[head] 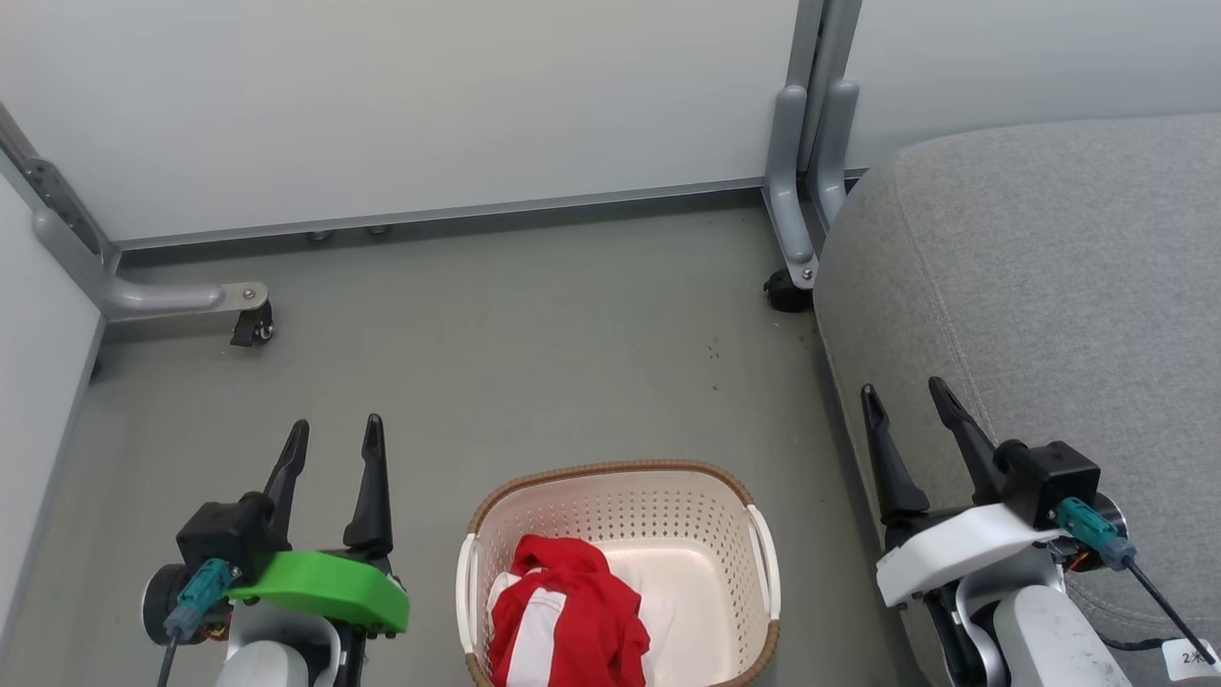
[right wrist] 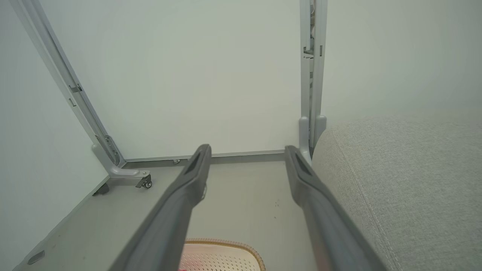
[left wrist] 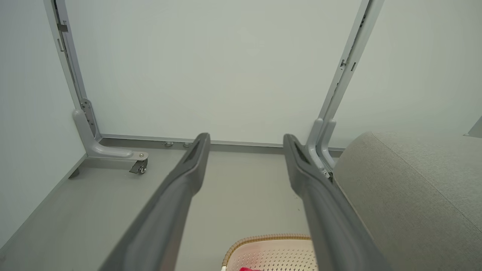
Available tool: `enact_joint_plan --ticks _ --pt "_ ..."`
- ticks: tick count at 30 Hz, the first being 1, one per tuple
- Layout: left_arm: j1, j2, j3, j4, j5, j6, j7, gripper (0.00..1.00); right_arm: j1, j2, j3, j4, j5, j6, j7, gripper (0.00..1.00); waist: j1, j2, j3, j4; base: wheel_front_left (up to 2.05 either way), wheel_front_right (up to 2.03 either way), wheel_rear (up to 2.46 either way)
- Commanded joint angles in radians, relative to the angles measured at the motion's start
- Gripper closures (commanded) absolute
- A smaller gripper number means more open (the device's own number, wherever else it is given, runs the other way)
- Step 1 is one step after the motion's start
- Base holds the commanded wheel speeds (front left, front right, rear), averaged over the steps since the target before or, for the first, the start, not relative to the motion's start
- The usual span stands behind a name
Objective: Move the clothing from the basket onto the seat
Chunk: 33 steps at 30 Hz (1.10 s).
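The cream basket (head: 763, 549) with a brown rim stands on the floor at the bottom middle of the head view. Red clothing (head: 572, 611) with white panels lies bunched in its left half. The grey seat (head: 1049, 286) fills the right side. My left gripper (head: 336, 431) is open to the left of the basket, holding nothing. My right gripper (head: 903, 393) is open too, over the seat's near edge, right of the basket. The left wrist view shows the basket rim (left wrist: 263, 238) and a sliver of red clothing (left wrist: 248, 268) below my fingers (left wrist: 188, 177). The right wrist view shows the basket rim (right wrist: 222, 242) and the seat (right wrist: 406, 180).
Pale partition walls close off the back and left. Their grey metal feet with castors stand on the floor at the back left (head: 250, 324) and by the seat's far corner (head: 787, 286). Grey floor (head: 534, 363) lies open between the basket and the back wall.
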Motion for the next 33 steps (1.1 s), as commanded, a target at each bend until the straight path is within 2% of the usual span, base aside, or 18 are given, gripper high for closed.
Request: enact_joint_plan --ticks 1,22,33 --pt "-0.018 0.001 0.002 0.000 0.029 0.003 -0.010 0.00 -0.015 0.001 0.003 -0.002 -0.025 0.000 -0.009 0.00 0.0000 0.0000 0.001 -0.001 0.00 0.00 0.00" --pt "-0.017 0.000 -0.013 0.028 0.144 0.029 -0.050 0.00 -0.017 0.008 0.006 0.007 -0.125 0.000 -0.048 0.00 0.0000 0.0000 0.011 -0.009 0.00 0.00 0.00" --pt "-0.008 0.000 -0.014 0.037 0.122 0.038 -0.048 0.00 -0.017 0.010 0.002 0.007 -0.104 0.000 -0.047 0.00 0.0000 0.0000 0.012 -0.011 0.00 0.00 0.00"
